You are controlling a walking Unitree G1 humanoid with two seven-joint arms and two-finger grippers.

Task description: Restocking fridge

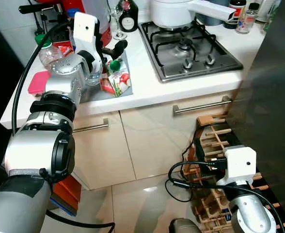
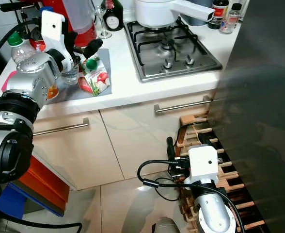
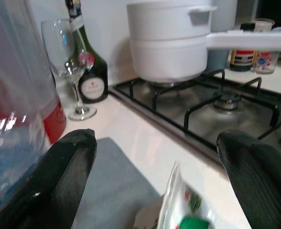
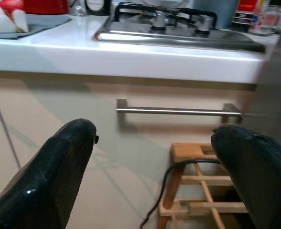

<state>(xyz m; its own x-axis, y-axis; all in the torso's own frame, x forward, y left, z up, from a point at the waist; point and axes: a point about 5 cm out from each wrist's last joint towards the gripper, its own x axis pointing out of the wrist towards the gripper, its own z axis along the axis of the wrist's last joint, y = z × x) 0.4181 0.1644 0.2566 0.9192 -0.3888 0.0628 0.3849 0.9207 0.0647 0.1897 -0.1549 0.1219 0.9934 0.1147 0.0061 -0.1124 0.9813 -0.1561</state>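
Our left gripper (image 1: 109,50) hovers fingers-spread just above the green-capped carton (image 1: 117,80), standing on the grey mat (image 2: 102,73) near the counter's front edge. Right gripper (image 4: 155,176) idles agape. Nothing grasped; restocking barely begun.

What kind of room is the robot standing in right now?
A home kitchen, most likely. There is a gas hob set into a white countertop, a white saucepan on a burner, and cream cabinet drawers with metal bar handles below.
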